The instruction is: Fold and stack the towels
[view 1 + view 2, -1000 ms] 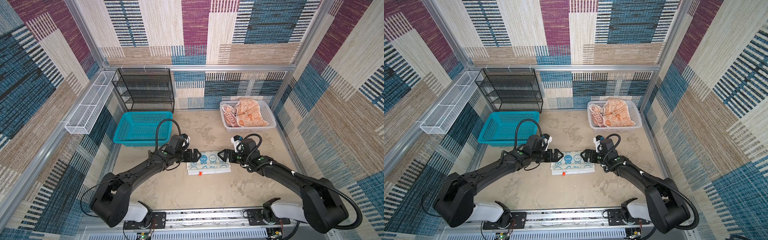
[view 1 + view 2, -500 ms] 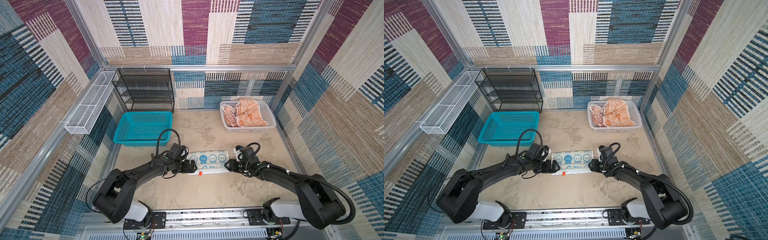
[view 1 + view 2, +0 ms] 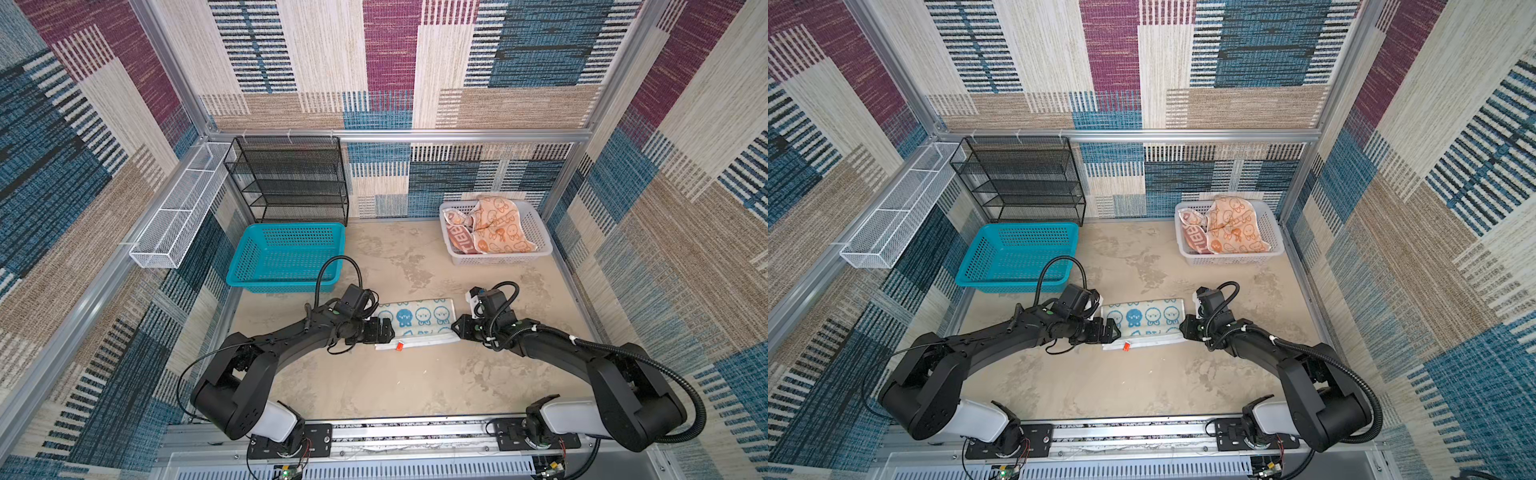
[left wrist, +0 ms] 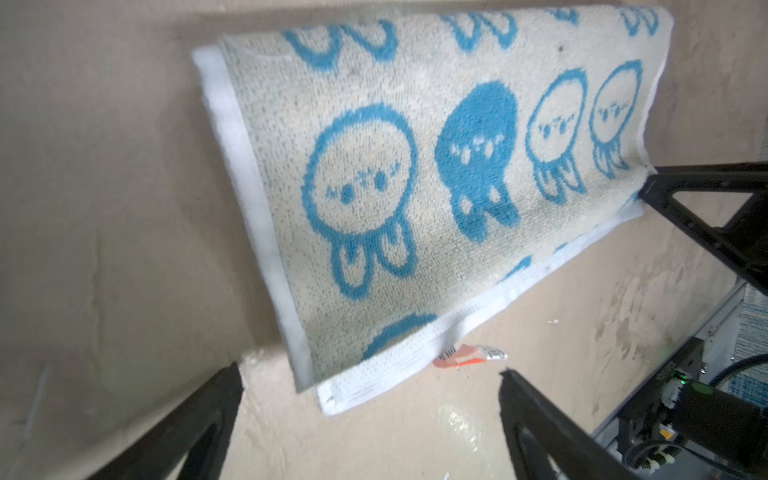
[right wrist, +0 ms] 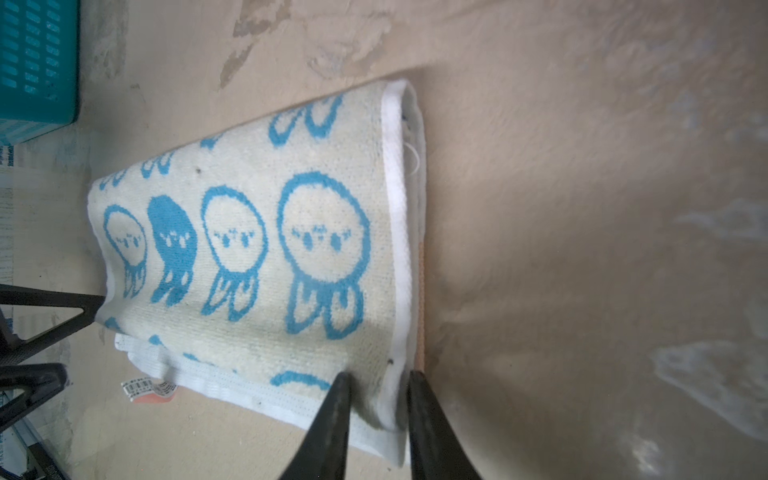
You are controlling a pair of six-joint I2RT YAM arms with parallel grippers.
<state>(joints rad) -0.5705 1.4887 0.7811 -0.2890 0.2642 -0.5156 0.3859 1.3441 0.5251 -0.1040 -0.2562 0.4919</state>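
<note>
The blue-rabbit towel (image 3: 415,318) lies folded on the desk (image 3: 374,382). My right tool (image 5: 376,378) pinches one near corner and my left tool (image 4: 370,369) gapes around the other, likely to lift both for another fold.

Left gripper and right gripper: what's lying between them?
The folded towel with blue rabbit faces spans the stretch between left gripper and right gripper, shown in both top views.

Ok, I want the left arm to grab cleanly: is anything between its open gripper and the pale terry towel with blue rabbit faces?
Nothing visible. The left gripper sits open right at the white-hemmed corner of the pale terry towel, on bare beige table; only the towel's small orange tag lies beside that corner.
</note>
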